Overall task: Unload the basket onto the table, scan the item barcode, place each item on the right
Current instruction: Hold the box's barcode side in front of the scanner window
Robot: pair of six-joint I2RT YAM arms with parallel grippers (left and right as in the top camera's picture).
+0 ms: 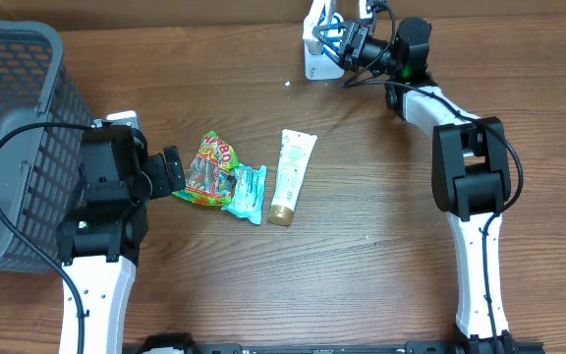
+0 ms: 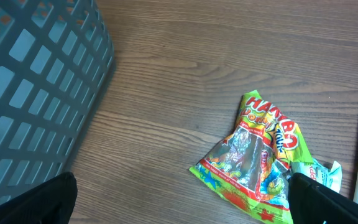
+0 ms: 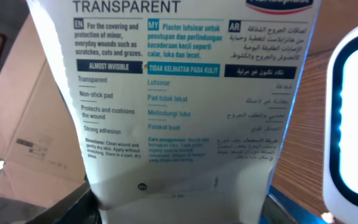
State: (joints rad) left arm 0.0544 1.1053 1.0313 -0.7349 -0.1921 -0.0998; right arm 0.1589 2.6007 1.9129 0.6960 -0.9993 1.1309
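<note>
At far edge of table (image 1: 381,275), R gripper (image 1: 342,41) clamps plaster pack (image 3: 173,93), held up off the wood just beside white scanner (image 1: 314,49). Wrist view: pack's printed side fills frame, "TRANSPARENT" legible, text in 3 langs; scanner's blue-lit rim at right. No barcode legible on that face.

L gripper (image 1: 177,173) spread wide, nothing between fingers (image 2: 36,202); held high by candy bag (image 1: 207,169), not touching it. Teal packet (image 1: 247,192) overlaps bag's R side; cream tube (image 1: 291,177) just beside, cap toward robot. Grey basket (image 1: 8,118) at far L.
</note>
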